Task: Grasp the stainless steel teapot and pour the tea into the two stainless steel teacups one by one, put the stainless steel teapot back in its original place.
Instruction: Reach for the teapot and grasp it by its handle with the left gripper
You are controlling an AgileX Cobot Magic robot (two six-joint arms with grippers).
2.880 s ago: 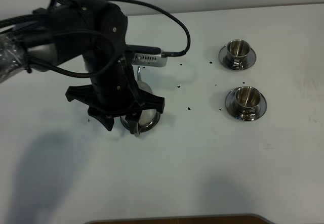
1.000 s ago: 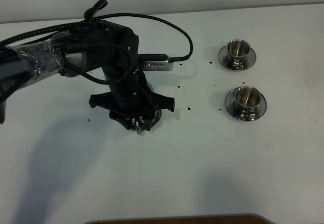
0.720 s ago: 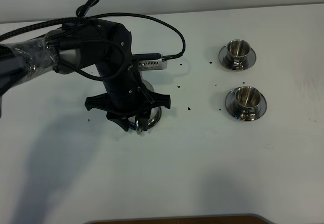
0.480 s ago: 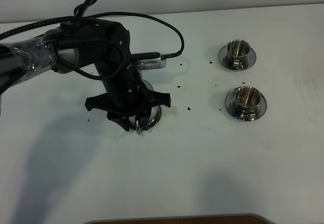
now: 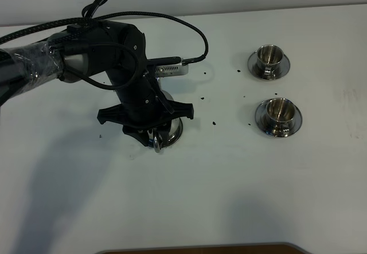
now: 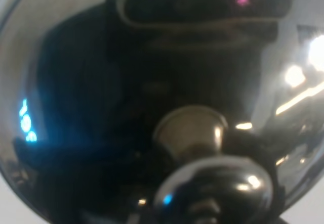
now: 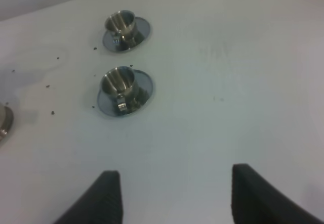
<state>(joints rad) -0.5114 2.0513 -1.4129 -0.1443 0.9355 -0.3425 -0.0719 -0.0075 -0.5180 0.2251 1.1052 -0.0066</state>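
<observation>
Hanging straight down over the stainless steel teapot (image 5: 171,129), my left gripper (image 5: 150,137) sits left of centre in the high view, its black crossbar spread across the pot's top. Only a sliver of steel body and the loop handle (image 5: 156,145) show from under it, at its lower edge. My left wrist camera is so close that the domed lid (image 6: 101,97) fills the frame, with the knob (image 6: 202,153) low and right of centre and the camera's own dark reflection above. None of my fingers show there, so I cannot tell how wide that gripper stands or whether it has hold of the pot.

My right gripper (image 7: 174,176) is spread wide with nothing between its dark fingers (image 7: 109,198), which rise from the bottom edge of its wrist view above bare white table (image 7: 228,82).

The two stainless steel teacups (image 5: 278,112) stand on their saucers at the right of the high view, one behind the other, well apart from the teapot. Dark specks (image 5: 213,122) dot the table between pot and cups.
</observation>
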